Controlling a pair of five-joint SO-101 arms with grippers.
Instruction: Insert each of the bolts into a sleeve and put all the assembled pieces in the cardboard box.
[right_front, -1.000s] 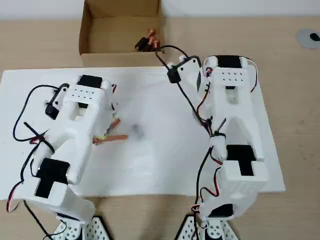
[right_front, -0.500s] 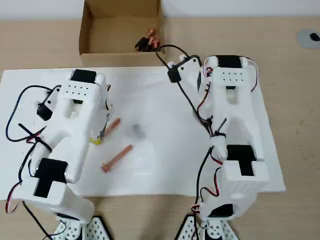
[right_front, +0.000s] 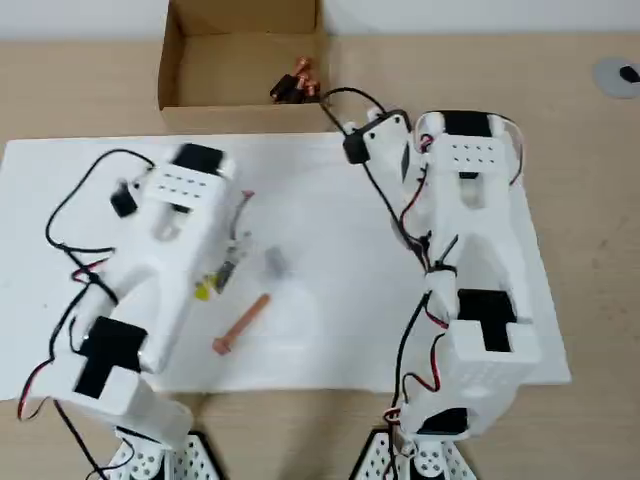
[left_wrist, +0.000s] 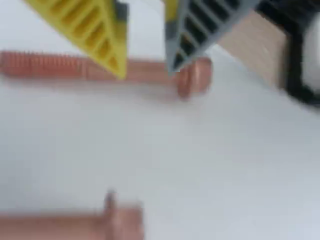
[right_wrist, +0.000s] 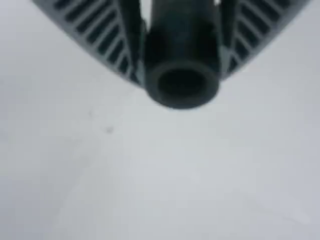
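Left wrist view: two bolts on the white sheet. The first bolt lies just under the left gripper, whose fingers stand apart, clamping nothing; the second bolt lies near. One sleeve: the right gripper clamps a dark sleeve. The cardboard box holds a few assembled pieces.

We see the cardboard box at the tabletop's far edge, with assembled pieces in its right corner. A white sheet lies under both arms. One copper bolt lies loose beside the left arm. A grey smudge is near it, not touching. The right arm is over the sheet's right side.
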